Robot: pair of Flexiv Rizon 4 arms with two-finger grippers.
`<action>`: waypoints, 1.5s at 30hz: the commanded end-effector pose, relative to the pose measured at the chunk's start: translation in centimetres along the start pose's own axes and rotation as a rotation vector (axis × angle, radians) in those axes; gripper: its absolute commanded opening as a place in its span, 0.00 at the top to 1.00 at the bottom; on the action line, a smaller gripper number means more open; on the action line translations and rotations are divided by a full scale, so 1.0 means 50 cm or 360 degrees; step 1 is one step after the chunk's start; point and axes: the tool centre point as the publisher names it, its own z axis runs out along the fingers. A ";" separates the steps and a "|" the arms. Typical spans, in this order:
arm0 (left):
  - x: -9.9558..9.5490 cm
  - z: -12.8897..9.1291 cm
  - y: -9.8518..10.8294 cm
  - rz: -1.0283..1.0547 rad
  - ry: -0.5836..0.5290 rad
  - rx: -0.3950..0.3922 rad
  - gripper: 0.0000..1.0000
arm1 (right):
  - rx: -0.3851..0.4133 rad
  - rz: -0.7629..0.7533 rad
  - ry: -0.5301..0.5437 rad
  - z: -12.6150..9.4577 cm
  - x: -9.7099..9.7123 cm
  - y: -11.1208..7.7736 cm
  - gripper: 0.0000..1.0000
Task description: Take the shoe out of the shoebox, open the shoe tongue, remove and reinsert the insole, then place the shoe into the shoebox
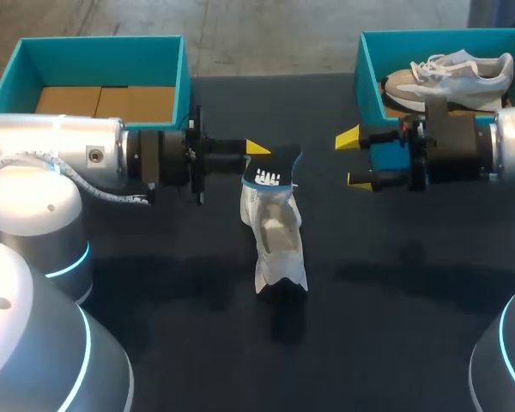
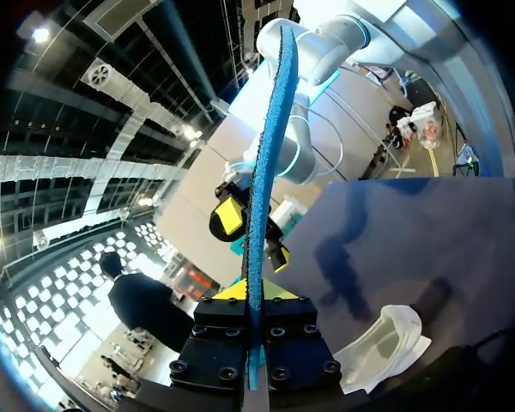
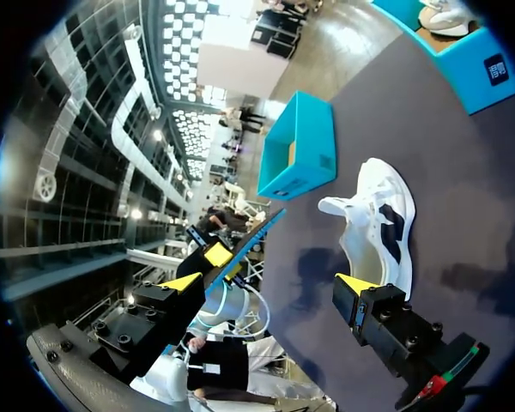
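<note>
Blue insole (image 2: 270, 154) clamped in left tool (image 1: 256, 154), white shoe (image 1: 275, 236) lying on dark tabletop (image 1: 395, 283) just beside it, right tool (image 1: 352, 159) spread wide

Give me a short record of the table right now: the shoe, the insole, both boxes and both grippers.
shoe: white, lying on the dark table between the two arms, outside both boxes
insole: blue, out of the shoe, held edge-on
left gripper: shut on the insole, close to the shoe
right gripper: open, empty, in front of the right box
left box: teal, no shoe inside
right box: teal, holds a second shoe
</note>
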 end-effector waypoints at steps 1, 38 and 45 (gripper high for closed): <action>0.001 -0.001 -0.002 0.0001 0.0001 -0.0004 1.00 | -0.0001 0.0002 -0.0008 0.000 0.001 -0.002 0.00; 0.050 -0.002 0.030 -0.0295 -0.0017 0.0110 1.00 | -0.0015 0.0033 -0.0025 0.051 -0.049 -0.038 0.00; 0.086 -0.015 0.028 -0.0367 -0.0039 0.0111 1.00 | 0.0020 0.0069 -0.0034 0.063 -0.080 -0.076 0.00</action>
